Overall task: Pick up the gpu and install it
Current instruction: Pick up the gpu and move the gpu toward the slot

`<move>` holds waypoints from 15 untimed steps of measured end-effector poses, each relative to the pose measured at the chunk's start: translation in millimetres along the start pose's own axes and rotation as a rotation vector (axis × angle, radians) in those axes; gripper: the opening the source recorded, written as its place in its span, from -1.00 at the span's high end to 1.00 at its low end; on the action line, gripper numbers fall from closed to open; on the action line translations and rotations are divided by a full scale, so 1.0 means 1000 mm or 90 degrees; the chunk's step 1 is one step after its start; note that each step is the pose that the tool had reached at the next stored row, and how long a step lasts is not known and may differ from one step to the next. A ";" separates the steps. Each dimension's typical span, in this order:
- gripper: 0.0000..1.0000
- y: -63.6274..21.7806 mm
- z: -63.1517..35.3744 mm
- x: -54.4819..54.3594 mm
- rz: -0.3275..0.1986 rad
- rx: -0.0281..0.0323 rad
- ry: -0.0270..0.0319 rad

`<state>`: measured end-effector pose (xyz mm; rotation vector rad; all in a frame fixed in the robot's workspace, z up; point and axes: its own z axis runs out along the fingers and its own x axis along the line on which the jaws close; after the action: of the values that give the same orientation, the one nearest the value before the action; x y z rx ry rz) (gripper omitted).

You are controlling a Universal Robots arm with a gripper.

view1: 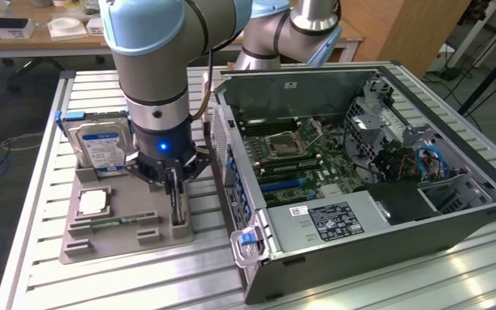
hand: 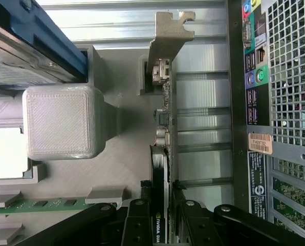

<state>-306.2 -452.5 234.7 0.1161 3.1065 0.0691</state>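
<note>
Slatted metal table (view1: 37,194) is under all the work that you see. On it lies a grey printed holder (view1: 127,236), and the claw (hand: 161,197) is low over this holder, pointing straight down. Its two black fingers (hand: 137,220) are pressed on both faces of the gpu (hand: 164,128), so the claw is clamped on the card. The gpu stands on its long edge in a slot of the holder, directly under the claw, and its silver bracket (hand: 169,38) is at the end of the card away from the fingers. Just beside the claw, on the exterior view's left, a square processor (view1: 93,202) lies flat and a narrow green memory stick (view1: 114,221) stands on its long edge in their own places in the holder. A little farther on that same side, a silver hard drive (view1: 100,145) with a blue and white label stands upright. On the other side of the claw, close to the gpu, you have the open computer case (view1: 317,81) lying on its side, with the green motherboard (view1: 317,155) facing up. Well behind the claw and the arm, a wooden desk (view1: 24,45) with small white things stands in the room.
</note>
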 end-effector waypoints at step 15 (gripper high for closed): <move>0.47 0.0000 0.0001 0.000 0.000 0.0000 0.0000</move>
<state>-306.2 -452.5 234.6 0.1161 3.1064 0.0692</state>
